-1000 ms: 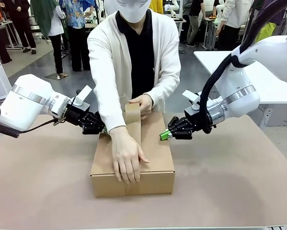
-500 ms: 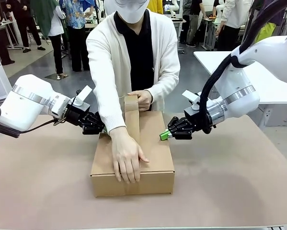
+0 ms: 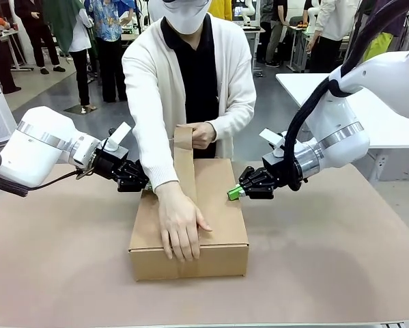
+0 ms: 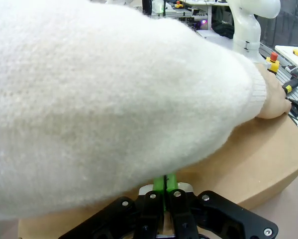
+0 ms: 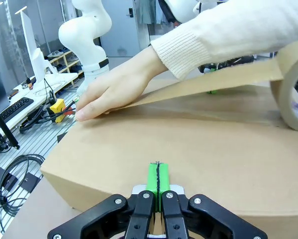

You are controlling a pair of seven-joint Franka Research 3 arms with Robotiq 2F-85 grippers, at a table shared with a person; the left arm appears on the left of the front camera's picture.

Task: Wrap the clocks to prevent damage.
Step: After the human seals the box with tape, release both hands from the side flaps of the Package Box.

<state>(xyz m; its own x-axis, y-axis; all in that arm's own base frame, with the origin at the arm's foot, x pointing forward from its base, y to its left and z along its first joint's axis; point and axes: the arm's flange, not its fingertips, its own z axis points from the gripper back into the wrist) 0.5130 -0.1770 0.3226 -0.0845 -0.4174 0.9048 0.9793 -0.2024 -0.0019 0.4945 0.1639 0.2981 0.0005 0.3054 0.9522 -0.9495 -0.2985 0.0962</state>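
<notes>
The clocks are hidden from view. A closed brown cardboard box (image 3: 218, 205) lies in the middle of the table. A person presses one hand (image 3: 180, 229) on its near end and, with the other hand, lifts a brown tape roll (image 3: 184, 137) above its far edge. A tape strip (image 3: 186, 178) stretches between the two. My left gripper (image 3: 147, 184) is shut, its tips against the box's left side under the white sleeve (image 4: 114, 99). My right gripper (image 3: 233, 193) is shut too, its green tips against the box's right side (image 5: 198, 144). In the wrist views the left gripper (image 4: 164, 185) and the right gripper (image 5: 157, 175) show their pads pressed together.
The brownish table top (image 3: 327, 260) has free room in front of and beside the box. A white table (image 3: 388, 123) stands at the back right. Several people stand farther off behind the person.
The person has raised the tape roll up and away from the box's far edge, drawing out a longer strip. Both grippers and the box have stayed put.
</notes>
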